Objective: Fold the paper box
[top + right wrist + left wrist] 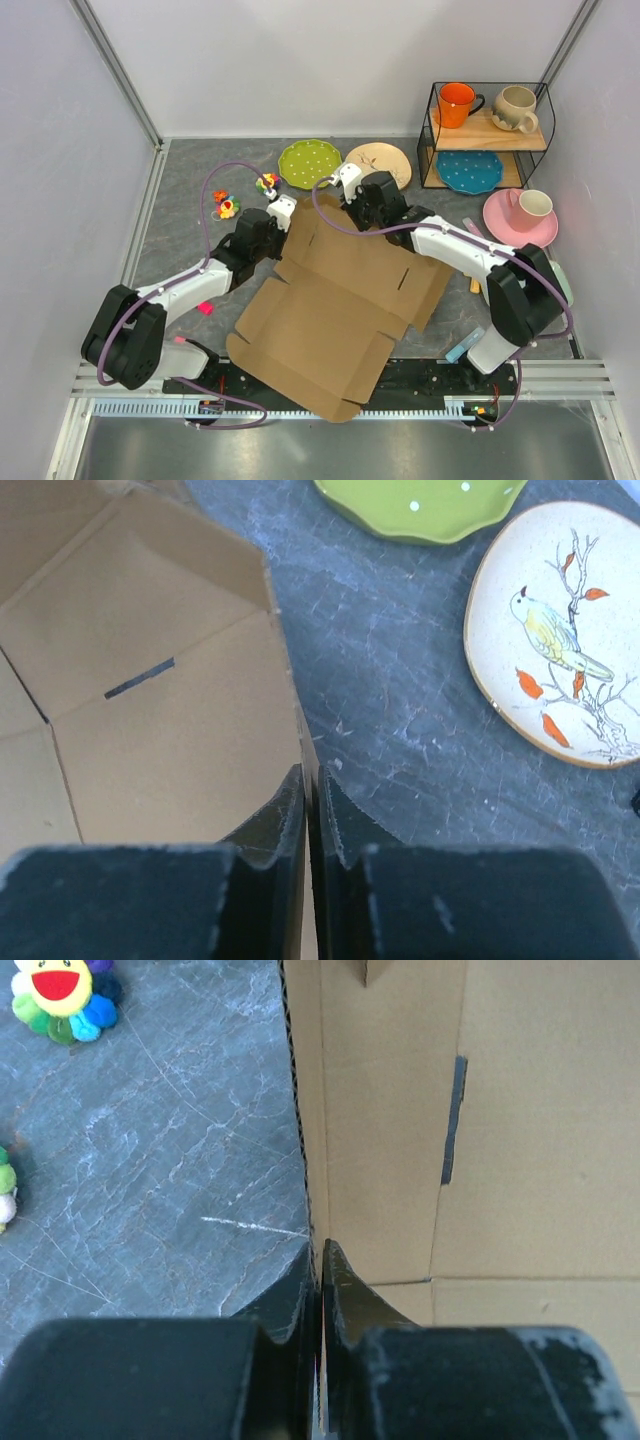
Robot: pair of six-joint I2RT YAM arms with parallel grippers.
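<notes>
Paper box (330, 310) lay largely flat on bench (175, 200) between both arms; left fingers (345, 1290) clamped shut on one far flap's edge; right fingers (340, 820) likewise on another, presumably to stand the walls up.

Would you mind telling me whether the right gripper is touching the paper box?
Touching. The right wrist view shows the right gripper closed on the paper box, with the box's raised edge pinched between the jaws.
</notes>
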